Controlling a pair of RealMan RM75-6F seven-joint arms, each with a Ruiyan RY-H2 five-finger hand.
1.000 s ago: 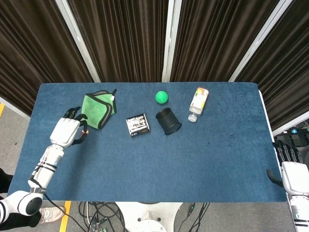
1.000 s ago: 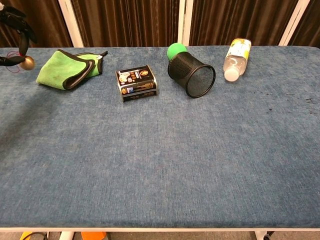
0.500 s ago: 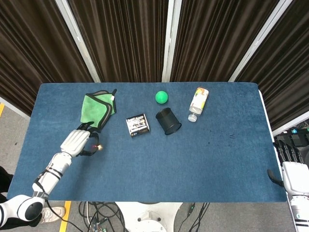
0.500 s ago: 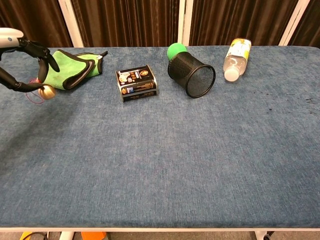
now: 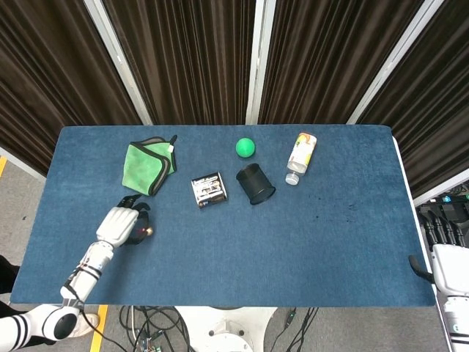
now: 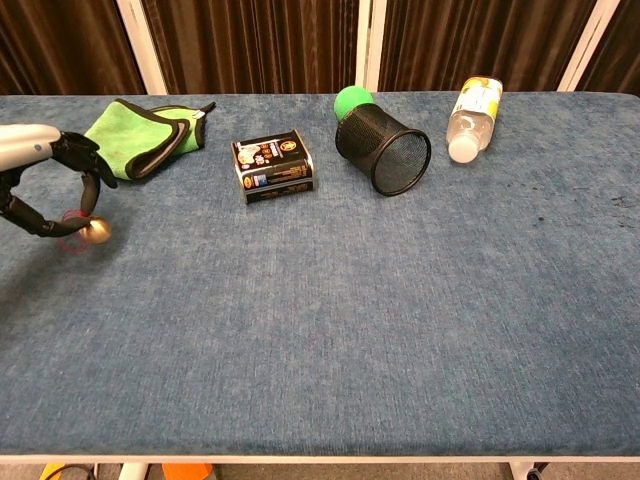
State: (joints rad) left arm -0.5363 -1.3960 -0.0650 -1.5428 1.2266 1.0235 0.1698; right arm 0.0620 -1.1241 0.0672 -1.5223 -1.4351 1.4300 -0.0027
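Note:
My left hand (image 5: pixel 121 224) is low over the blue table (image 5: pixel 308 249) near its front left, in front of the folded green cloth (image 5: pixel 149 167). It pinches a small gold ball (image 5: pixel 149 232) with a red thread on it. In the chest view the same hand (image 6: pixel 45 185) curls over the gold ball (image 6: pixel 98 232), which is at or just above the cloth-covered tabletop. My right hand (image 5: pixel 447 257) hangs past the table's right edge with its fingers stretched out and nothing in it.
A black printed tin (image 5: pixel 209 188) lies mid-table. Beside it a black mesh cup (image 5: pixel 255 183) lies on its side, mouth toward the front. A green ball (image 5: pixel 245 147) sits behind the cup. A water bottle (image 5: pixel 300 155) lies at the back right.
My left hand has carried the gold ball from beside the green cloth toward the table's front and lower, close to the surface. The right hand has hardly moved.

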